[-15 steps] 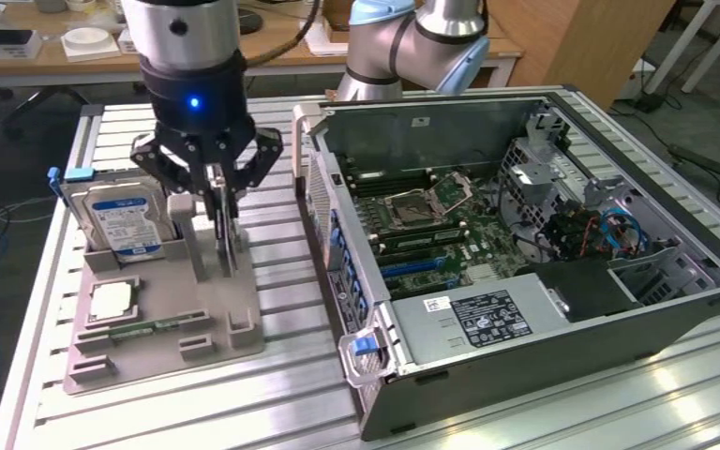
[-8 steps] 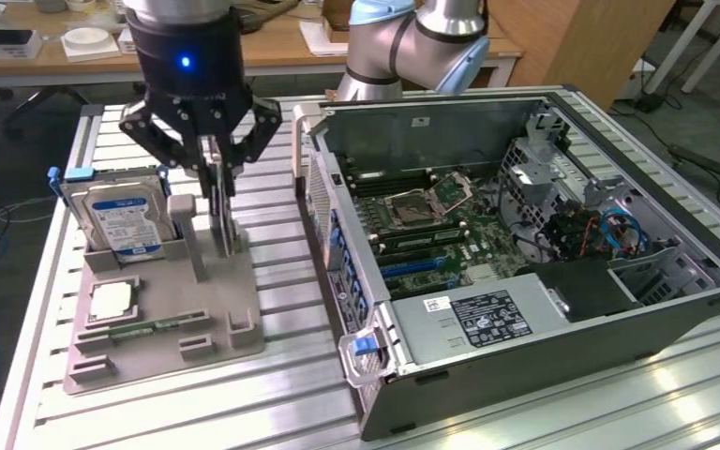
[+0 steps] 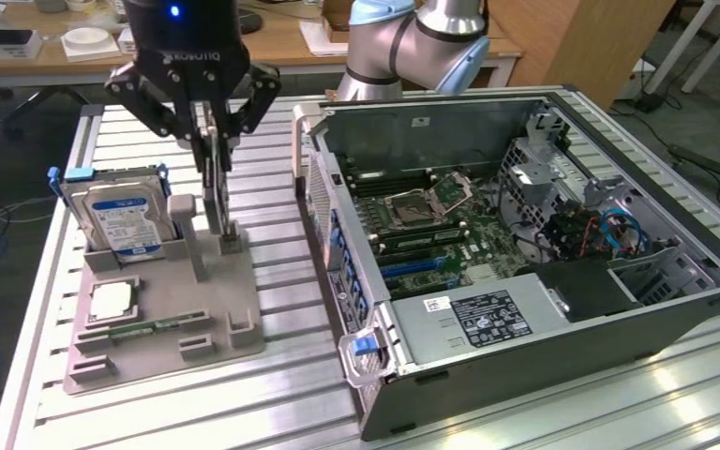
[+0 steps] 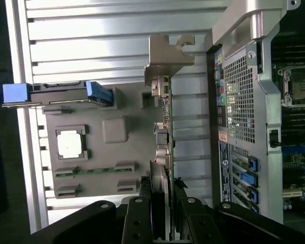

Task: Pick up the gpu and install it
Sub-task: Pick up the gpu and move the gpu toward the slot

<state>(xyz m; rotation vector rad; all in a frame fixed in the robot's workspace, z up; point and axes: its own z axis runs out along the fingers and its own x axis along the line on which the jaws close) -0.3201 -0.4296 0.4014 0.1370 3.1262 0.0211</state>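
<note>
Gripper (image 4: 166,190) clamps gpu (image 4: 166,114) upright over holder (image 3: 229,323) | hard drive (image 3: 116,217) beside | open computer case (image 3: 585,361) alongside

Robotics lab or workshop, indoor. The workbench is a slatted aluminium table (image 3: 273,412) with a grey-and-blue robot arm (image 3: 411,47) rising at its far edge. The arm's gripper (image 3: 214,155) is clamped on the gpu (image 3: 218,202), which is held upright above a grey parts fixture (image 3: 210,309) near the table's edge on the exterior view's left. A hard drive (image 3: 123,216) stands in the same fixture. An open desktop computer case (image 3: 697,309) with a bare motherboard (image 3: 448,234) sits toward the opposite edge. Behind are a wooden desk (image 3: 285,52) with boxes and papers, a wooden cabinet (image 3: 579,42), and cables (image 3: 697,141) trailing on the floor.
</note>
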